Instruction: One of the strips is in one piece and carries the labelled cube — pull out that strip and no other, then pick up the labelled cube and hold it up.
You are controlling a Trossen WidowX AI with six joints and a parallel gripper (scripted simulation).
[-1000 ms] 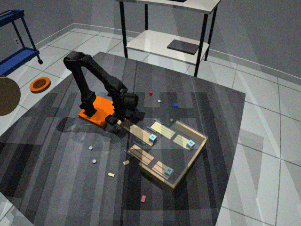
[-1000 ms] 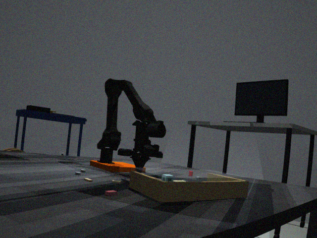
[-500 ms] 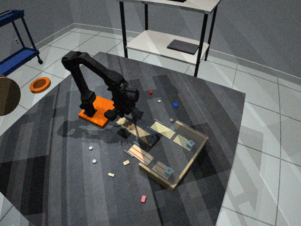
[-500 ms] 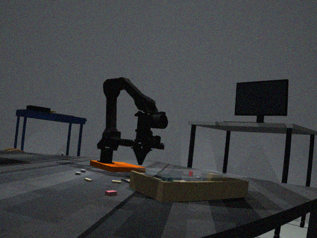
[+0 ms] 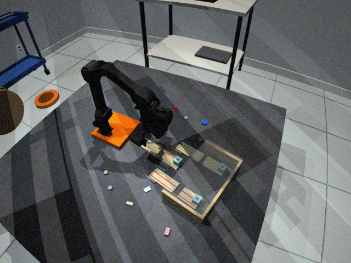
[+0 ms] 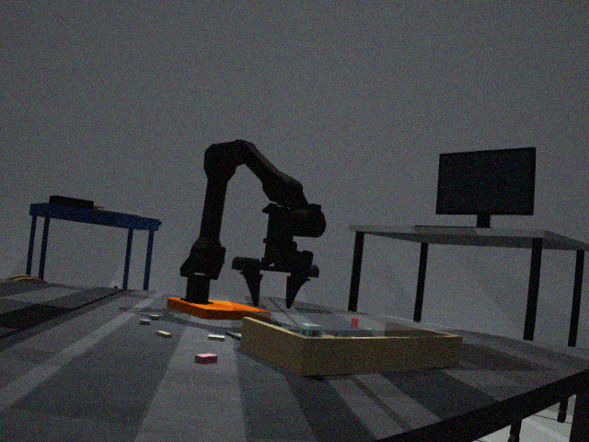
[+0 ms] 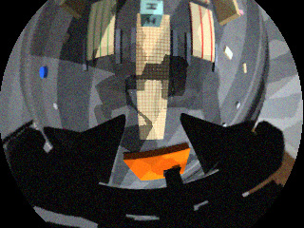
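Note:
My gripper (image 5: 153, 141) (image 6: 272, 305) (image 7: 154, 117) is open and empty, pointing down above the near end of the checked strip. The checked strip (image 5: 170, 159) (image 7: 152, 111) lies flat, its middle crossed by dark shadow; a teal cube (image 5: 177, 160) (image 7: 151, 11) marked H sits at its far end. The green-striped strip (image 5: 189, 151) (image 7: 101, 30) is in two pieces with a gap; a teal cube (image 5: 222, 167) sits on the far piece. The red-striped strip (image 5: 164, 180) (image 7: 202, 33) also has a gap, with a teal cube (image 5: 196, 199) on its far piece.
A wooden wall (image 5: 218, 200) (image 6: 380, 354) surrounds the strips' far side. Low dark rails flank the strips. The orange base (image 5: 124, 127) (image 6: 213, 311) (image 7: 157, 163) is behind the gripper. A blue disc (image 5: 204, 122) (image 7: 43, 72), red piece (image 5: 175, 108) and pink block (image 5: 167, 231) (image 6: 205, 358) lie around.

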